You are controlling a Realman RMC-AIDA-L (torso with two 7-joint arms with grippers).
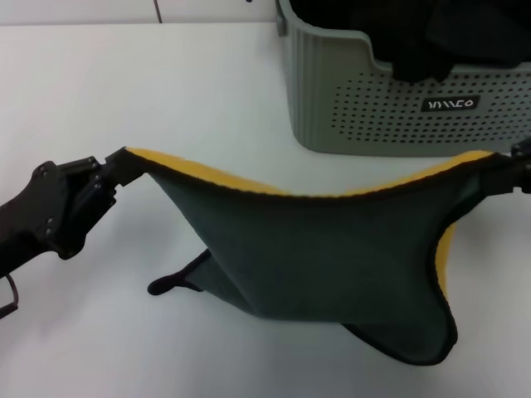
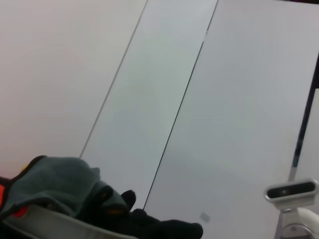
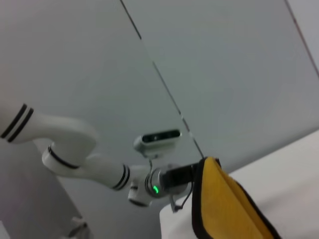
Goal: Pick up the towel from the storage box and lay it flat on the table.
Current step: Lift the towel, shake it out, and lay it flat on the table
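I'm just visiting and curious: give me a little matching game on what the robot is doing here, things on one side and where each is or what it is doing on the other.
Things:
1. green-and-yellow cloth towel
2. pale grey-green perforated plastic storage box
3. left gripper
4. broad white table

States:
A. pinching one top corner of the cloth
B. stretched and sagging between both arms
C. under everything
D. holding black fabric, at the far right

Pairs: 1-B, 2-D, 3-A, 4-C

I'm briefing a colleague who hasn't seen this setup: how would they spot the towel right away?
Start at the white table and its grey-green perforated storage box at the far right. In front of the box, the towel hangs stretched between the left gripper and right gripper. Unlike the black fabric in the box, it is dark green, yellow-backed and black-edged.
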